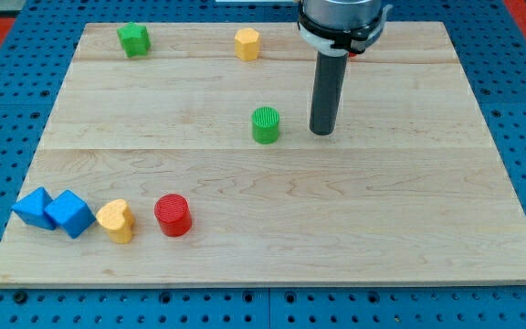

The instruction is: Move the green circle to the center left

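Note:
The green circle (266,124), a short ribbed cylinder, stands near the middle of the wooden board (409,210), a little above centre. My tip (321,132) rests on the board just to the view's right of the green circle, with a small gap between them. The rod rises straight up to the arm's dark collar at the view's top.
A green star-like block (133,39) sits at the top left and a yellow block (247,44) at the top centre. At the bottom left stand two blue blocks (33,207) (69,214), a yellow heart (116,220) and a red circle (173,215).

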